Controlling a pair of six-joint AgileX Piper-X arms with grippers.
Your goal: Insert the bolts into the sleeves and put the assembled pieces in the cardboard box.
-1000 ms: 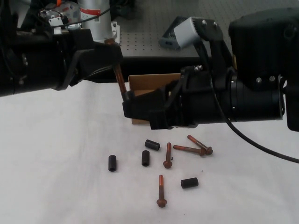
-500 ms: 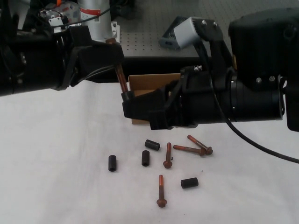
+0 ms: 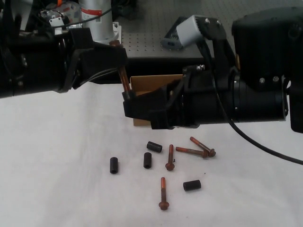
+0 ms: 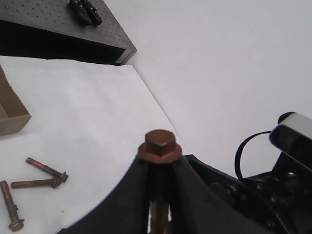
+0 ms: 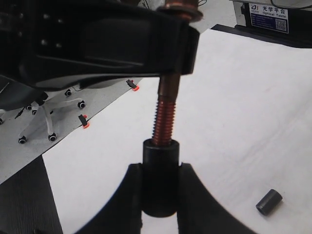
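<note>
Here the left gripper (image 3: 119,56) comes in from the left of the high view. Its two fingers are clamped on the upper shank of a copper-coloured bolt (image 3: 124,81), just under the hexagonal head, which stands above the fingertips in the left wrist view. The bolt hangs head up and slightly tilted below this gripper, and its threaded end enters the top of a black sleeve (image 5: 160,187); how deep it goes I cannot tell. The right gripper (image 5: 160,200) is closed on that sleeve from both sides, holding it upright directly under the left gripper's fingers. Just behind the two grippers, partly hidden by the right one, stands the cardboard box (image 3: 151,83). On the white cloth (image 3: 57,156), below and in front of the grippers, lie the loose pieces, none touching either gripper. From the left there is a leftmost sleeve (image 3: 114,165), then a second sleeve (image 3: 147,160) with a third sleeve (image 3: 154,146) just beyond it. Next come a near bolt (image 3: 164,193), farthest from the grippers, a middle bolt (image 3: 170,157) beside the second sleeve, and a fourth sleeve (image 3: 192,185). Farthest right is a pair of bolts (image 3: 191,151) whose heads lie together under the right arm's body.
</note>
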